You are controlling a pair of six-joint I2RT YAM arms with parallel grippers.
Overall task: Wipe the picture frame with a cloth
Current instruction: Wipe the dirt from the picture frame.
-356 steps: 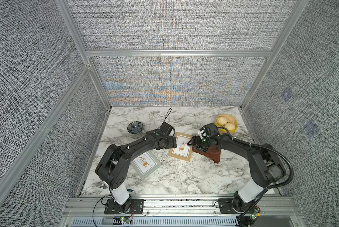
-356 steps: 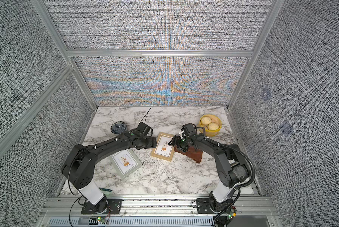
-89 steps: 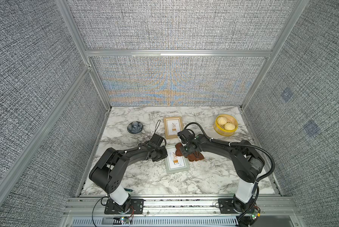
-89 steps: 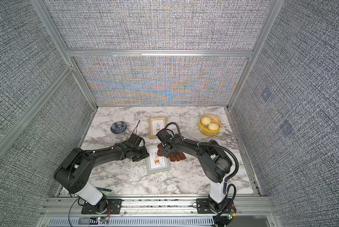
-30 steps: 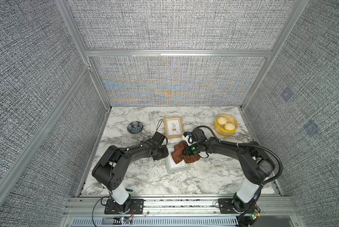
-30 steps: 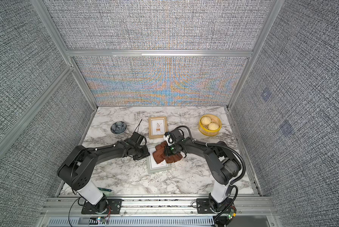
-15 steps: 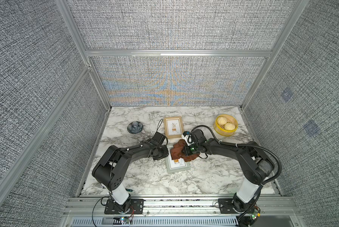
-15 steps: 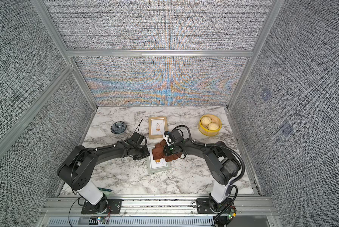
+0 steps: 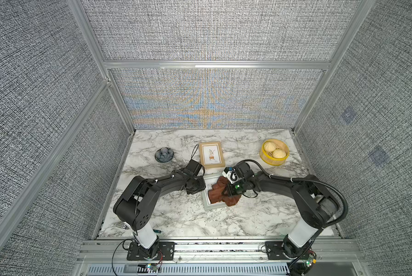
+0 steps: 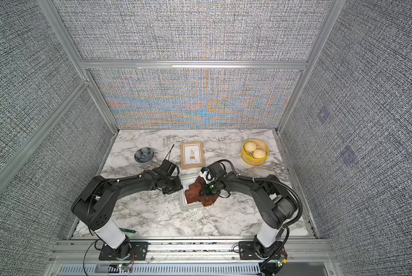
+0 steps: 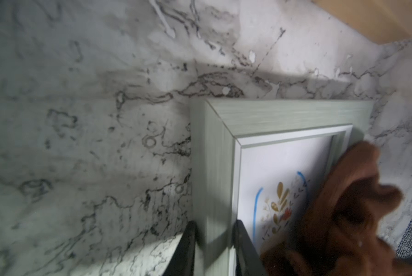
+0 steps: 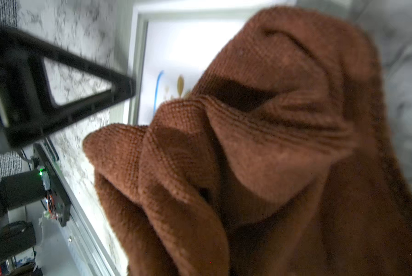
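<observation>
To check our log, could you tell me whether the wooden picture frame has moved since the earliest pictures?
Yes. The wooden picture frame went toward the back wall and now lies level with the dark bowl.

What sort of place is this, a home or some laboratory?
Probably a robot test cell, not a home. Grey fabric panels in aluminium framing wall in a marble-patterned table, and the left arm and right arm are bolted to a rail at its front.
</observation>
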